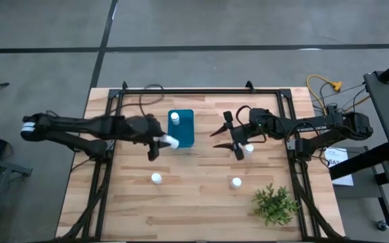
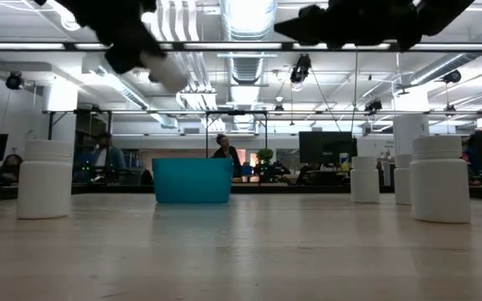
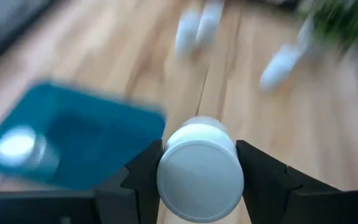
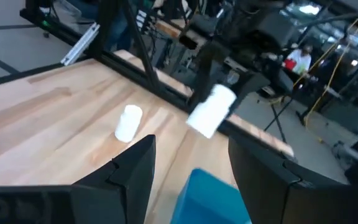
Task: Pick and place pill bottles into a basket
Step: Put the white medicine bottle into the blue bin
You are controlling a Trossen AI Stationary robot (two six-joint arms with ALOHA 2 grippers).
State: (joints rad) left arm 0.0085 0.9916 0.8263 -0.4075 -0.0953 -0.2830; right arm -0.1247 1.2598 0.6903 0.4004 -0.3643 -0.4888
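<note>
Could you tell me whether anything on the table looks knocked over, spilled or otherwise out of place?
Nothing stands out. The loose pill bottles stand upright on the table, one already sits in the basket, and the left gripper holds a bottle tilted beside the basket. The right gripper is open and empty.

Wooden table (image 1: 194,209), blue basket (image 1: 183,131), standing pill bottles (image 1: 156,179), green plant (image 1: 275,204)

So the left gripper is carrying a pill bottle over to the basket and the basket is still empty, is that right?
Not quite. The left gripper does carry a pill bottle by the basket, but the basket isn't empty: the high view shows one bottle already inside.
</note>
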